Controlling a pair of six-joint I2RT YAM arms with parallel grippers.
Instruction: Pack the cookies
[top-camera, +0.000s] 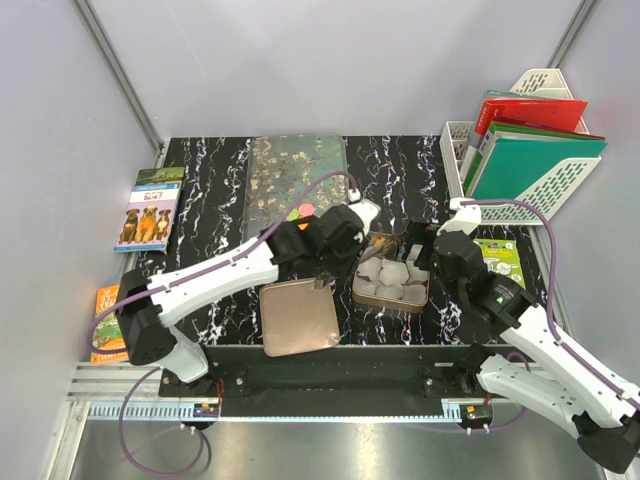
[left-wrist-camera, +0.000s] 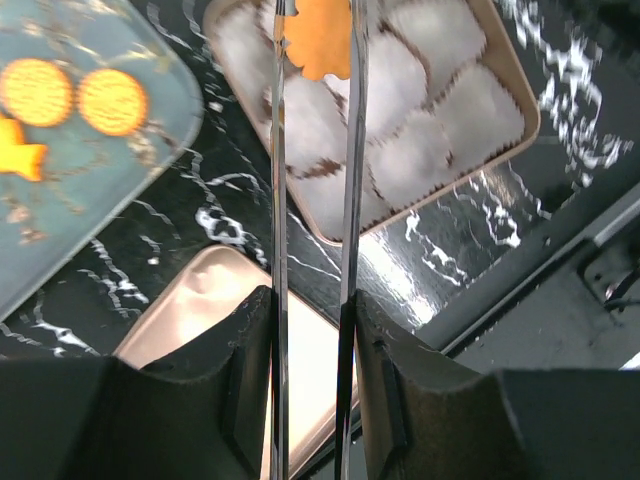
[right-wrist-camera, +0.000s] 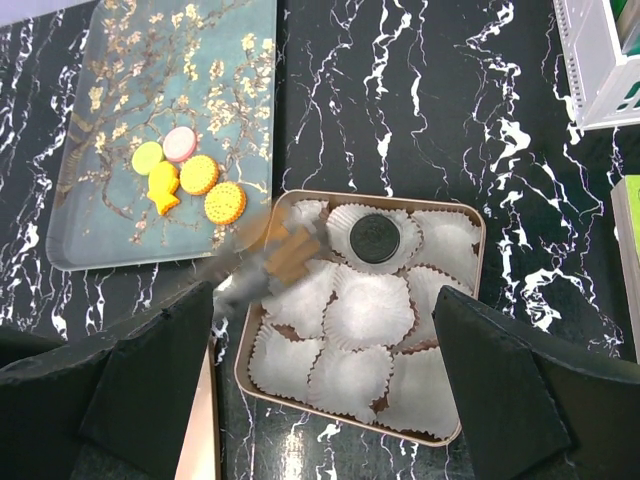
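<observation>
— Seven cookies are counted; where is each placed relative to the tin?

— One orange cookie (left-wrist-camera: 320, 40) is clamped between the long thin fingers (left-wrist-camera: 352, 150) of the left gripper (left-wrist-camera: 313, 75) and is held above the tin (left-wrist-camera: 520, 130), over its pale crinkled wrappers (left-wrist-camera: 440, 150). One dark cookie (right-wrist-camera: 375, 238) is seated in a wrapper in the tin's far row. Five are laid on the flowered tray (right-wrist-camera: 120, 60), which is set beyond the tin's far left corner: a green round (right-wrist-camera: 148, 157), a pink round (right-wrist-camera: 180, 143), an orange fish (right-wrist-camera: 163, 190), an orange round (right-wrist-camera: 199, 174) and a second orange round (right-wrist-camera: 225, 202).

— How are the jaws set?

— The left jaws are closed on the orange cookie. The right gripper (right-wrist-camera: 320, 300) is spread wide, fully released, and is hung by the tin's right side.

— What else is shown around the tin?

— A rose-gold lid (top-camera: 298, 318) is laid flat just left of the tin, on the black marbled table (top-camera: 400, 165). A green booklet (top-camera: 500, 262) is seen to the tin's right. A white file rack (top-camera: 540, 150) with red and green folders is stood to the far right. A dog picture book (top-camera: 148, 210) is placed well to the left, past the table's edge.
</observation>
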